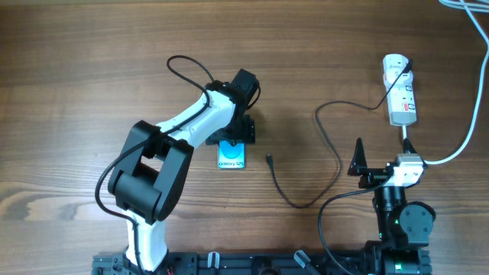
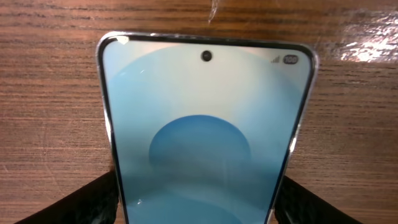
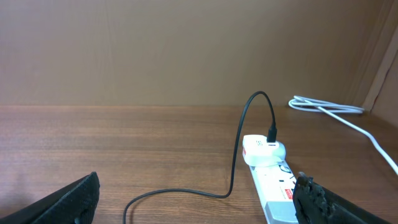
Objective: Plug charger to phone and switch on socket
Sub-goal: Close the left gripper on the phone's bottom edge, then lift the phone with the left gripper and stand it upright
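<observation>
Nothing done: charger (image 1: 270, 160) tip loose beside phone (image 1: 231, 156), mid-table; socket (image 1: 400, 95), far right corner, untouched. left pincer (image 1: 232, 137) flanks phone, grip unclear; right pincer (image 3: 196, 190) wide, empty.

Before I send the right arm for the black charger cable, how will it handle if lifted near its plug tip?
Probably floppy: the cable lies in loose curves, so the plug tip may droop and swing. Likely light, but its far end sits in the power strip, so pulling could drag it.
</observation>
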Action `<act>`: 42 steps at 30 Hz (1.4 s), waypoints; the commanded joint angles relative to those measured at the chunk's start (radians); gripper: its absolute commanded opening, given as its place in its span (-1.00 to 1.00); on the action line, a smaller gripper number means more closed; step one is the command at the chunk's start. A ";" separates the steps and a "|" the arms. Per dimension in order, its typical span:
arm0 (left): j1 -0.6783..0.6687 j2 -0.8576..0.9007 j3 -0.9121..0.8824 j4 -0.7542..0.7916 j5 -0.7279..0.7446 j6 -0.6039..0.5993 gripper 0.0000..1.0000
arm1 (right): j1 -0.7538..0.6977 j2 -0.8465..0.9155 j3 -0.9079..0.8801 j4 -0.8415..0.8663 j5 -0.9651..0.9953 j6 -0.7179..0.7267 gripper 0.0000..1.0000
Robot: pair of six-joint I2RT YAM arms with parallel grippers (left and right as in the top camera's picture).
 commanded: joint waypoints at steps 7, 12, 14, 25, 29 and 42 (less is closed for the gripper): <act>-0.003 0.046 -0.030 0.016 0.013 0.016 0.51 | 0.001 -0.005 -0.001 0.003 -0.010 -0.011 0.99; -0.002 0.045 -0.030 0.015 0.013 0.016 0.47 | 0.001 -0.005 -0.001 0.003 -0.010 -0.010 0.99; -0.002 0.045 -0.030 0.014 0.013 0.016 0.47 | 0.001 -0.005 -0.001 0.003 -0.010 -0.010 1.00; -0.002 0.013 0.016 -0.068 0.049 0.012 0.28 | 0.001 -0.005 -0.001 0.003 -0.010 -0.010 0.99; -0.002 -0.016 0.048 -0.104 0.119 0.012 0.25 | 0.001 -0.005 -0.001 0.003 -0.010 -0.010 1.00; -0.001 -0.143 0.058 -0.246 0.208 0.012 0.25 | 0.001 -0.005 -0.001 0.003 -0.010 -0.011 0.99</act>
